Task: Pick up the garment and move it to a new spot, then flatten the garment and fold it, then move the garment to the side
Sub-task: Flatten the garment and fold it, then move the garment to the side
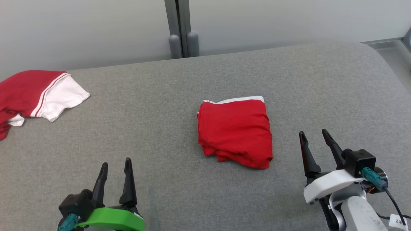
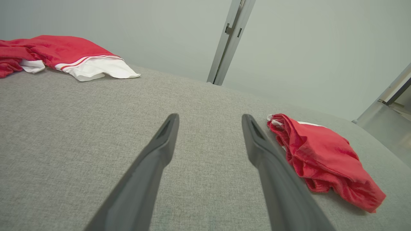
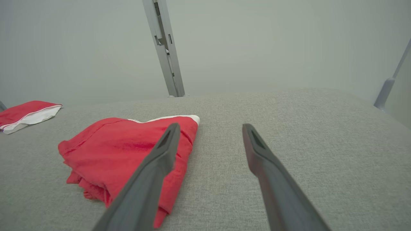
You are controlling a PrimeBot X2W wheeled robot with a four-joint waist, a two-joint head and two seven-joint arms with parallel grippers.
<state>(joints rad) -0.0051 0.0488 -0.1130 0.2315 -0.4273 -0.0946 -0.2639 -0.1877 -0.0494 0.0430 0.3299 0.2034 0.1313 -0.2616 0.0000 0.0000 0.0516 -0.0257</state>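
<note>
From the head view, the garment (image 1: 235, 133) lies folded in a compact red block in the middle of the grey surface (image 1: 160, 134). We judge the folding done and only the move aside left. Our left gripper (image 1: 116, 161) and right gripper (image 1: 312, 132) both stand spread, holding nothing.

In the left wrist view, our left gripper (image 2: 210, 116) faces bare grey. A second garment (image 2: 64, 54) crowds the far left edge.

In the right wrist view, our right gripper (image 3: 211, 125) gapes just beside the garment (image 3: 122, 150), with open room rightward to the rounded edge.

The head camera is looking down over the grey cushion (image 1: 160, 112); both wrist cameras are skimming low across it, sharing the folded red garment (image 1: 236, 133) and seemingly the post (image 1: 181, 29).
</note>
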